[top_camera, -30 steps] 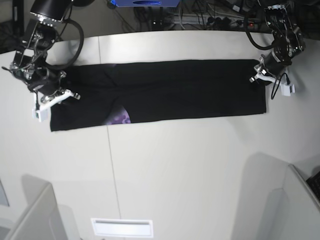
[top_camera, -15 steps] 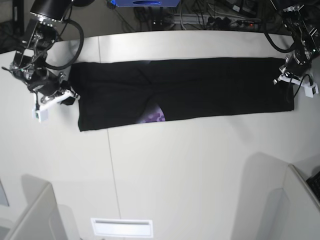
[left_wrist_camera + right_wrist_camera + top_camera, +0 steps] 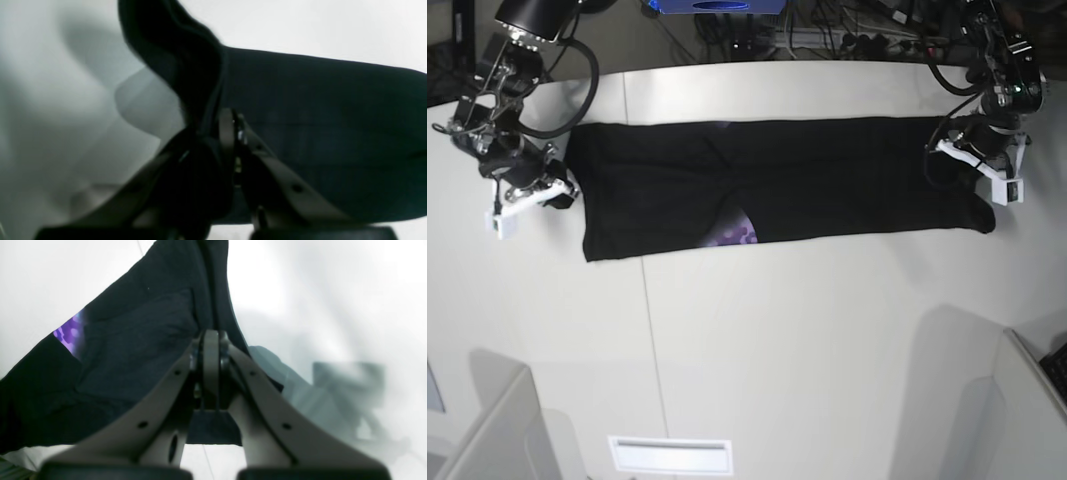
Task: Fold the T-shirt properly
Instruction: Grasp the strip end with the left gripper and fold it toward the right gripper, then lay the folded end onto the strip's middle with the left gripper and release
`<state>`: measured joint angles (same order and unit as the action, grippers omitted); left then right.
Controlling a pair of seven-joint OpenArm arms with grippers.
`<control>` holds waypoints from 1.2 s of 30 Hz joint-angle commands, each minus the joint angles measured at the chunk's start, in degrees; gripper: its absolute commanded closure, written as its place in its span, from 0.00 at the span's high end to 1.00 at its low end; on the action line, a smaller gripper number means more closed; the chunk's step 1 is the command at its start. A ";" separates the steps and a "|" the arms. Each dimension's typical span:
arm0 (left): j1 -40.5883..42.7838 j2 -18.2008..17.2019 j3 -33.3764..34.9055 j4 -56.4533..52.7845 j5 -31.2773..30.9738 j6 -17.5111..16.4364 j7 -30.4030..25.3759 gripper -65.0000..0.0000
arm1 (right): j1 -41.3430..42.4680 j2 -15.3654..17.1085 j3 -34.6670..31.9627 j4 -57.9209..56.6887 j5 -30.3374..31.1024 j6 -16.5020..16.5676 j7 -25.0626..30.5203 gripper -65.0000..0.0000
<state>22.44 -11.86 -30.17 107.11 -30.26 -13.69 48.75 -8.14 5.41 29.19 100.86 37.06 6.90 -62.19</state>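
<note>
Left wrist view: my left claw (image 3: 230, 126) is clenched on a raised fold of the T-shirt (image 3: 317, 110); the black cloth climbs in a ridge above my jaws and lies flat on the pale table (image 3: 300, 23) to the side.
Right wrist view: my right claw (image 3: 210, 350) is shut but empty above the opposite end of the T-shirt (image 3: 133, 340). A purple patch of the print (image 3: 68, 333) peeps out along the shirt's far edge, well away from my claw.
Base view, where the shirt lies: the T-shirt (image 3: 807, 180) stretches as a long black band across the far part of the table (image 3: 807, 340), my right claw (image 3: 539, 190) at one end and my left claw (image 3: 979, 165) at the other.
Base view, what just changed: a second ago the band reached further towards my right claw's side. Then I dragged it along the table towards my left claw. Now my left claw has come back inward over the shirt, so that end bunches and curls under near the corner, while my right end has stayed put since half a second ago.
What that means: I judge the slide is over and my left end is starting to carry its end over towards the middle; the cross fold is not yet laid.
Risk: the bunched corner by my left claw could crease the fold.
</note>
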 commanded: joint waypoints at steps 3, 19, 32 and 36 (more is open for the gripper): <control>0.55 0.74 2.88 3.00 -0.20 -0.24 -0.80 0.00 | 0.71 0.79 0.30 0.81 0.79 0.09 0.88 0.00; 0.11 2.76 17.03 4.14 -0.55 0.20 -0.71 0.00 | 0.54 0.79 0.30 0.72 0.79 0.09 0.70 0.00; -1.12 6.19 17.47 4.05 -0.38 0.20 -0.53 0.00 | 0.54 0.61 0.30 0.72 0.79 0.09 0.52 0.00; -1.73 7.24 17.56 3.97 -0.55 0.20 -0.44 0.00 | 0.54 0.61 0.13 0.72 0.79 0.09 0.52 0.00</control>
<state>20.78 -4.73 -12.67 110.24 -30.00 -13.32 49.23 -8.27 5.48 29.26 100.84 37.04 6.90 -62.28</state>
